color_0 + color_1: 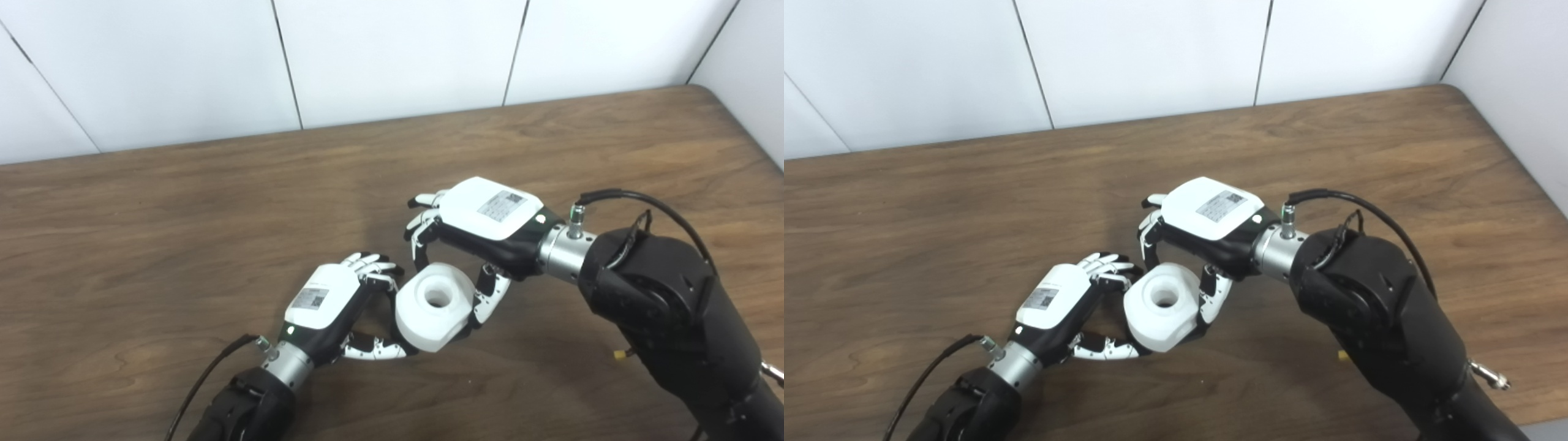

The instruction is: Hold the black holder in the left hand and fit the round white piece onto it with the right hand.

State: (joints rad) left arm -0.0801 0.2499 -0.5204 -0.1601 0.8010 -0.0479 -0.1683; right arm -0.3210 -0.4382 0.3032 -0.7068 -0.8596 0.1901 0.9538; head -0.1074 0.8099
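Observation:
The round white piece [435, 306], with a hole in its top, sits low over the table between my two hands. My right hand [484, 229] comes from the right and is shut on it, fingers [419, 236] on its far side and thumb on its right side. My left hand [334, 303] reaches in from the lower left. Its fingers press against the piece's left edge and its thumb [373, 350] curls beneath. The black holder is hidden under the white piece; only a dark sliver shows at the lower right rim.
The brown wooden table [184, 233] runs back to a white panelled wall. Its right edge and rounded far corner [729, 104] lie close to my right arm. A small yellow fitting is attached to that arm.

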